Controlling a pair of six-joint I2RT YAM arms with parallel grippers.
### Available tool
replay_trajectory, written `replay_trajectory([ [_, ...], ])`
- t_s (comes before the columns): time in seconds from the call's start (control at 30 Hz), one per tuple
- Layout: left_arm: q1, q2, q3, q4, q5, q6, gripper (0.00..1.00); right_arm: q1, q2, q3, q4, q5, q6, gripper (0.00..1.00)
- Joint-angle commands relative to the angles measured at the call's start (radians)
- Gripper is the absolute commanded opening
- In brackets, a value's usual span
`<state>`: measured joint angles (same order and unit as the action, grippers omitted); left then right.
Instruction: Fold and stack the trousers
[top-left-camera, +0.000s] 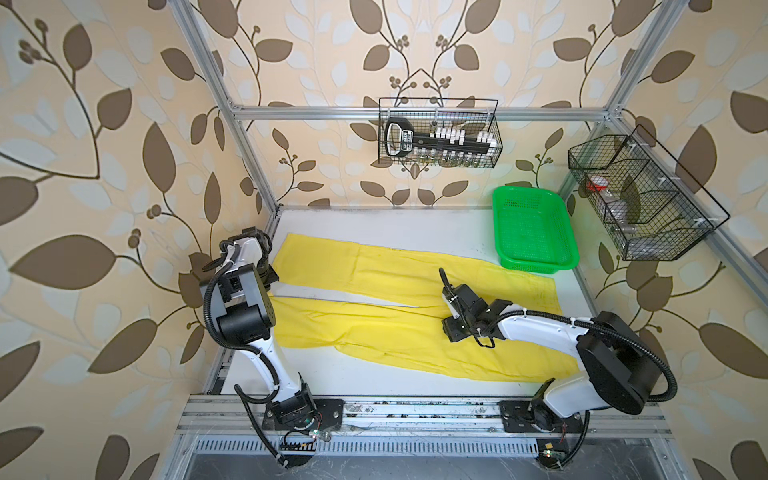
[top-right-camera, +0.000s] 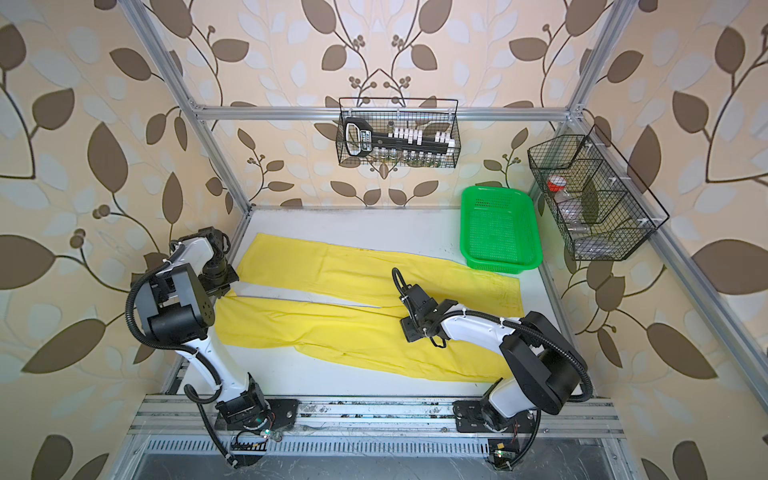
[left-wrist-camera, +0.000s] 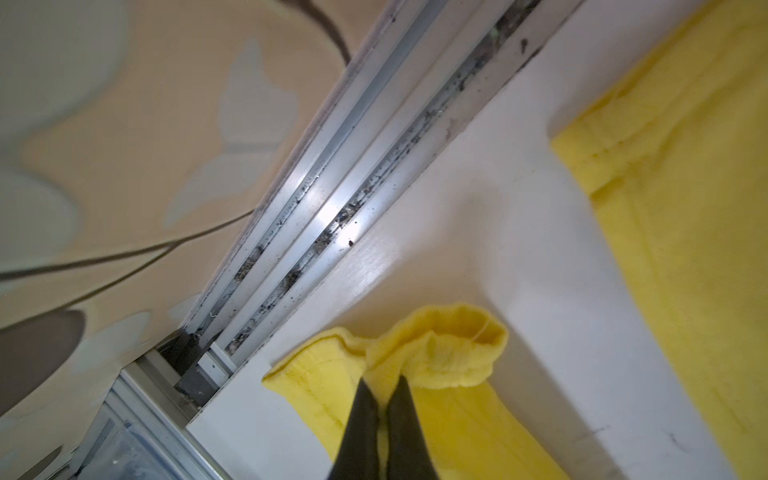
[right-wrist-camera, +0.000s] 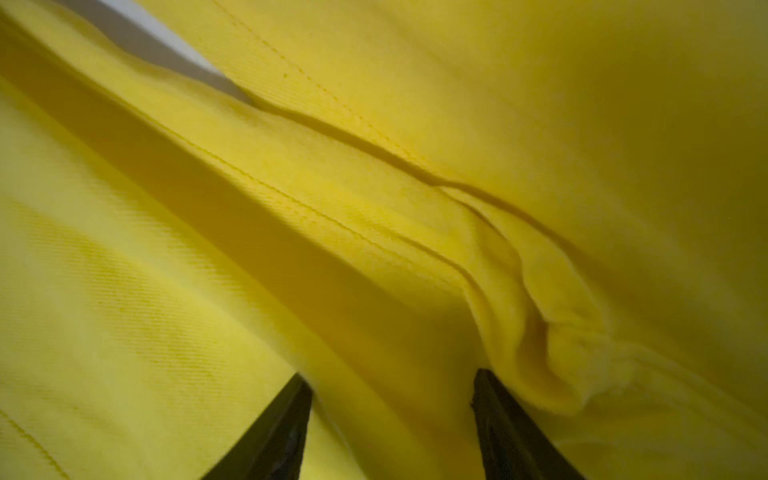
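Yellow trousers (top-left-camera: 374, 332) lie spread flat across the middle of the table (top-left-camera: 374, 224), legs towards frame left, waistband at right, just below the basket (top-left-camera: 536, 262); the left gripper (left-wrist-camera: 382, 397) is clamped on a leg hem at far left; the right gripper (right-wrist-camera: 390, 380), jaws apart, rests on cloth by the crotch.

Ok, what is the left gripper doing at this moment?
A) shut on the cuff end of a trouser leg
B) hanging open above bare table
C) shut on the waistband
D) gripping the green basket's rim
A: in the left wrist view the left gripper has its jaws pressed together on a bunched cuff of the trousers, far from the green basket.
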<state>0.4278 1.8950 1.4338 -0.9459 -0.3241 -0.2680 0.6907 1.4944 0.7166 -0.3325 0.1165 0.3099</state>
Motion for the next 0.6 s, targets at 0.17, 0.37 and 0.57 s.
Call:
replay_trajectory([
  [0.17, -0.004, 0.039, 0.077, -0.048, 0.094, 0.013, 0.33, -0.015, -0.01, 0.005, -0.006, -0.014, -0.004, 0.64],
  [0.37, -0.009, -0.016, 0.088, -0.05, 0.07, -0.023, 0.61, -0.014, -0.096, 0.005, 0.015, -0.023, -0.027, 0.65],
  [0.57, -0.022, -0.146, -0.046, -0.064, 0.251, -0.113, 0.69, 0.023, -0.096, 0.083, 0.048, -0.062, -0.14, 0.68],
])
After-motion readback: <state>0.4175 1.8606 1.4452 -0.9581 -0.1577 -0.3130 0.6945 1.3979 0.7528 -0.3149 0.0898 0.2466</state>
